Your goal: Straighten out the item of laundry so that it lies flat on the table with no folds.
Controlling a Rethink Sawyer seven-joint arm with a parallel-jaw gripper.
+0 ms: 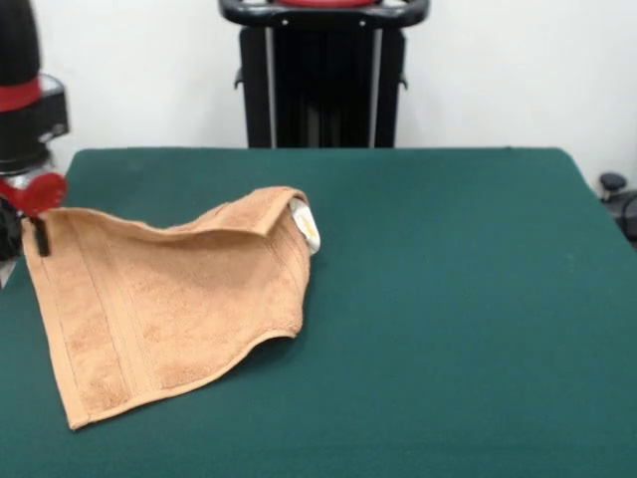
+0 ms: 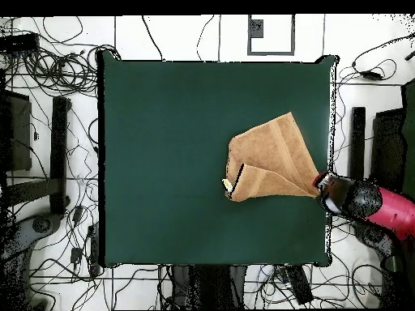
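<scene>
The orange-tan towel (image 1: 169,299) lies on the left part of the green table (image 1: 458,299). Its far edge is folded over into a raised ridge, with a small white label (image 1: 307,225) showing at the fold's end. My gripper (image 1: 38,231) is at the table's left edge, shut on the towel's far-left corner and holding it slightly up. In the overhead view the towel (image 2: 271,154) lies near the table's right edge (image 2: 328,121), with the gripper (image 2: 322,185) at its lower right corner and the label (image 2: 228,186) at the fold's left end.
The robot's black pedestal (image 1: 323,80) stands behind the table's far edge. Cables and stands (image 2: 49,146) surround the table on the floor. A black object (image 1: 615,189) sits beyond the table's right edge.
</scene>
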